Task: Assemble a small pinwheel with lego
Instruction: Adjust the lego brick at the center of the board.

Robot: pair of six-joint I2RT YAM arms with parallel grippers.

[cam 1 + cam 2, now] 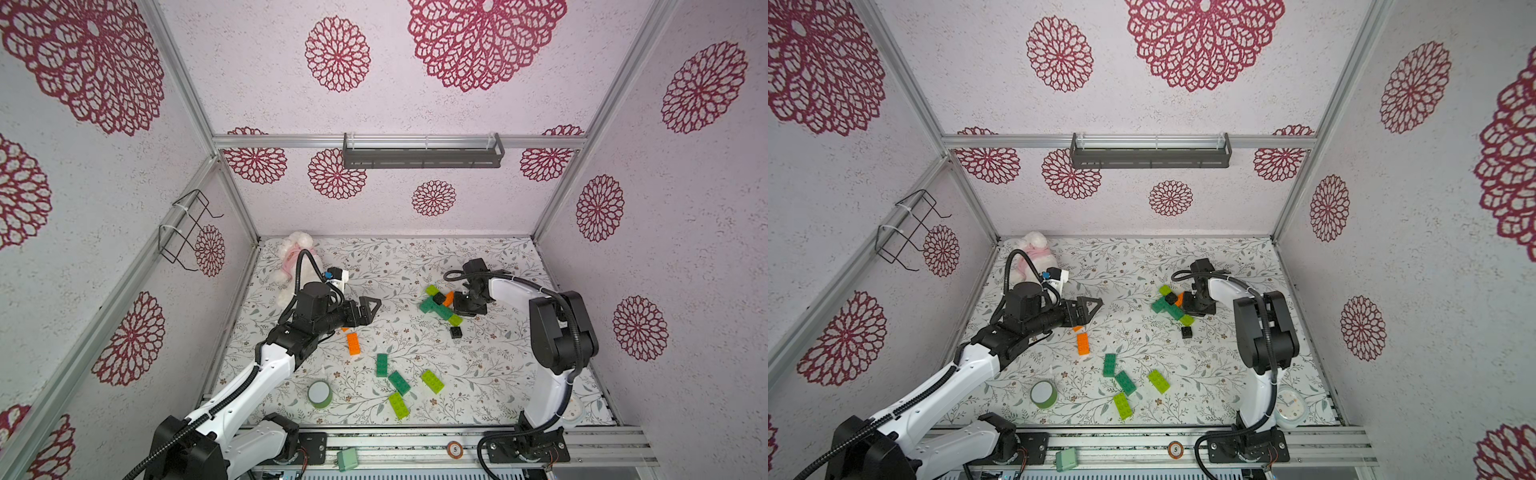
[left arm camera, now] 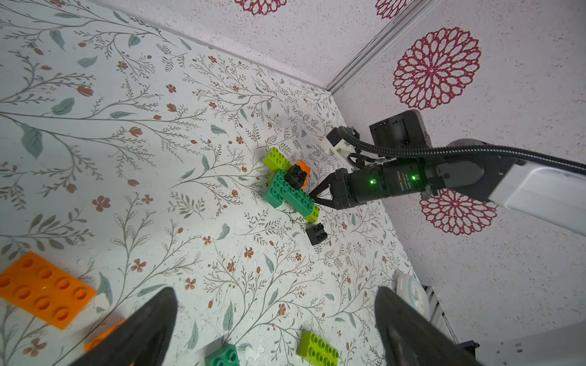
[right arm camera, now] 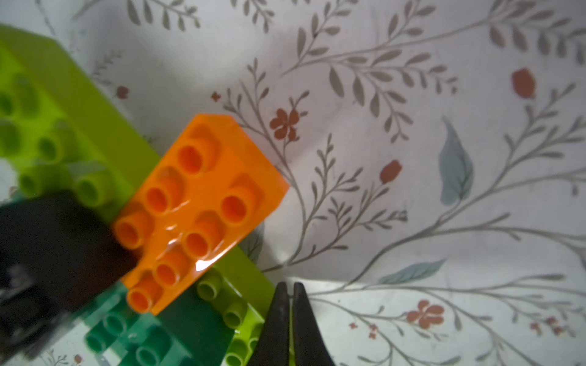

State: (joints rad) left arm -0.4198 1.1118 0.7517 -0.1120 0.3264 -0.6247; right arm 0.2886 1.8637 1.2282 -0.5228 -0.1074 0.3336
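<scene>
Where the floral surface [image 1: 498, 374] is read from above as a clock face, with 12 at the far wall, a part-built pinwheel [image 1: 439, 304] lies near 2 o'clock, not far from the centre. It is a cross of bricks pressed together: a dark green brick [image 2: 285, 193], a lime brick [image 2: 276, 160], an orange brick [image 3: 203, 215], and a small black square [image 2: 296, 176] on top at the crossing.

The right hand [image 3: 290, 317] is at the pinwheel's 3 o'clock side. It is closed, with its two tips together and nothing between them, just beside a lime end of the cross. A loose black square [image 1: 456, 332] lies at the pinwheel's 5 o'clock, apart from it.

The left hand [image 1: 371, 306] hangs near 10 o'clock, fingers spread wide, holding nothing. A loose orange brick [image 1: 354, 344] lies toward 8 o'clock, near that hand.

Around 6 o'clock lie two dark green spares [image 1: 382, 365] [image 1: 399, 382] and two lime spares [image 1: 432, 381] [image 1: 399, 405].

A green tape roll [image 1: 319, 394] stands toward 7 o'clock. A pink and white soft toy [image 1: 295, 253] sits in the far corner toward 11 o'clock. A mint box [image 1: 347, 459] rests on the rail beyond the 6 o'clock edge.
</scene>
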